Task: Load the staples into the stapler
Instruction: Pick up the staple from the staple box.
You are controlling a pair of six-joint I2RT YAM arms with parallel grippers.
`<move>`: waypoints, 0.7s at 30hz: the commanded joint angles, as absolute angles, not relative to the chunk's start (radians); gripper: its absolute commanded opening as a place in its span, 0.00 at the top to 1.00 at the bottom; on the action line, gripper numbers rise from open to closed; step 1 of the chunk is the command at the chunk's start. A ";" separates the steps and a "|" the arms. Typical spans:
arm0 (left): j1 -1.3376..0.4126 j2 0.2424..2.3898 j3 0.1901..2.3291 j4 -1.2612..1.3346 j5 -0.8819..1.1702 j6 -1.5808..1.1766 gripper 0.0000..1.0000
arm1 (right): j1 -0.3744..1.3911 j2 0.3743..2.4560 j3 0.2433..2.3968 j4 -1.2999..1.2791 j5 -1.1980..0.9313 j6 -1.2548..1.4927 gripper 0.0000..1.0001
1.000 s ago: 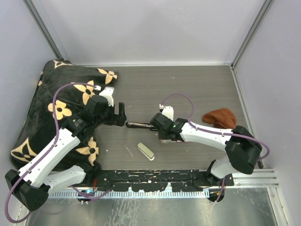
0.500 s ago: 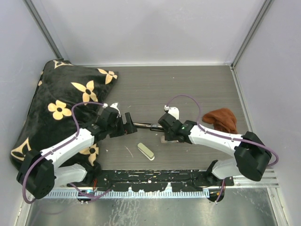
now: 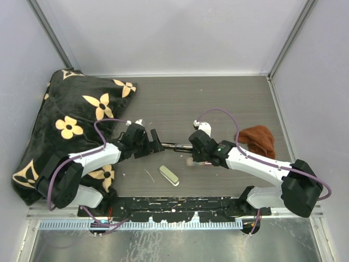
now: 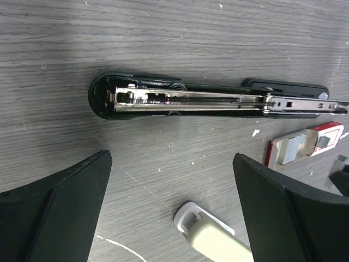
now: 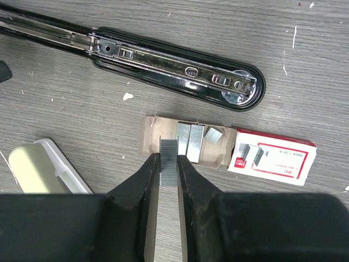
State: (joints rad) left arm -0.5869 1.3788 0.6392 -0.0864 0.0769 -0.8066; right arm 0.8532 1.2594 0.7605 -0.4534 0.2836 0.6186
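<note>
Grey wood table (image 5: 305, 65): right hand (image 5: 168, 161) pinches silvery ridged staples (image 5: 168, 147); left hand (image 4: 170, 158) gapes wide near opened stapler (image 4: 191, 98)

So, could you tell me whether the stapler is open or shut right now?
Open. The stapler lies unfolded flat, its two halves end to end, with the metal track bared upward.
</note>
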 commanded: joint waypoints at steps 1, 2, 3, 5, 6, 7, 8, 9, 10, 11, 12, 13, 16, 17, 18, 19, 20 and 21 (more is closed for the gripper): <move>-0.587 1.428 0.684 0.013 0.087 -0.800 0.05 | 0.847 1.215 0.764 -0.421 0.268 0.592 0.80; -0.587 1.440 0.687 0.020 0.087 -0.797 0.05 | 0.846 1.211 0.764 -0.422 0.267 0.593 0.79; -0.587 1.450 0.691 0.029 0.087 -0.793 0.05 | 0.845 1.208 0.764 -0.422 0.268 0.592 0.80; -0.587 1.472 0.702 0.042 0.087 -0.781 0.05 | 0.844 1.203 0.765 -0.422 0.267 0.593 0.80; -0.587 1.487 0.710 0.044 0.083 -0.774 0.05 | 0.844 1.199 0.765 -0.422 0.266 0.592 0.80; -0.587 1.506 0.722 0.044 0.081 -0.764 0.04 | 0.844 1.198 0.766 -0.422 0.264 0.589 0.80; -0.587 1.521 0.737 0.050 0.079 -0.755 0.04 | 0.843 1.198 0.767 -0.423 0.261 0.586 0.79; -0.587 1.538 0.747 0.056 0.080 -0.746 0.04 | 0.842 1.198 0.768 -0.423 0.260 0.584 0.79; -0.587 1.552 0.757 0.061 0.079 -0.737 0.04 | 0.842 1.198 0.768 -0.423 0.258 0.582 0.79; -0.587 1.567 0.767 0.071 0.079 -0.726 0.04 | 0.841 1.199 0.768 -0.425 0.255 0.578 0.79; -0.587 1.582 0.776 0.085 0.079 -0.715 0.04 | 0.841 1.201 0.769 -0.424 0.251 0.573 0.79; -0.587 1.595 0.784 0.097 0.078 -0.704 0.04 | 0.841 1.205 0.769 -0.423 0.244 0.566 0.79; -0.587 1.634 0.819 0.141 0.085 -0.656 0.04 | 0.841 1.223 0.772 -0.422 0.210 0.543 0.79; -0.587 1.647 0.830 0.160 0.090 -0.643 0.04 | 0.841 1.226 0.771 -0.418 0.186 0.538 0.79; -0.587 1.661 0.845 0.177 0.100 -0.631 0.04 | 0.841 1.229 0.768 -0.413 0.174 0.532 0.80; -0.587 1.679 0.861 0.188 0.110 -0.621 0.04 | 0.841 1.229 0.764 -0.406 0.166 0.528 0.80; -0.587 1.697 0.879 0.198 0.123 -0.609 0.04 | 0.841 1.229 0.761 -0.401 0.158 0.525 0.80; -0.587 1.715 0.895 0.208 0.141 -0.600 0.04 | 0.841 1.227 0.760 -0.398 0.154 0.523 0.80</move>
